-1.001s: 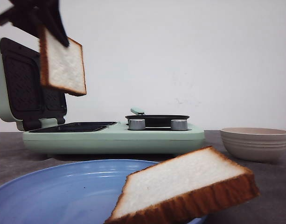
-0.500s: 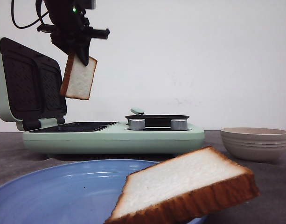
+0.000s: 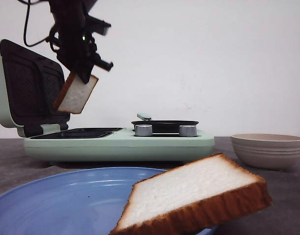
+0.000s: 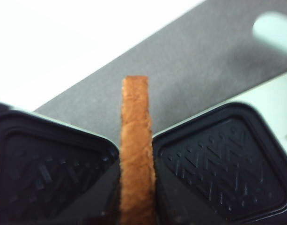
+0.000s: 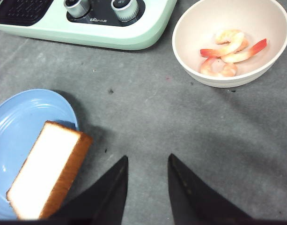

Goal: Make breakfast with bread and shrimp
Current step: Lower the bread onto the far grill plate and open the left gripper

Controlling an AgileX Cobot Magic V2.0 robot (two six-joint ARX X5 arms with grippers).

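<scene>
Bread, a thick white square slice with brown crust [image 3: 76, 93], hangs pinched in the left gripper [image 3: 81, 73] above the green press's dark bottom plate [image 3: 79, 132]. Lower it slowly, lay it flat, then let go.

The right gripper [image 5: 145, 183] waits, fingers a little apart, holding nothing.

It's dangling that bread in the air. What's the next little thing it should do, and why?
Probably lower it. The left hand grips one bread slice by its edge, tilted, well above the press's open bottom plate. Setting it down there comes before letting go. The other slice waits on the blue plate.
</scene>
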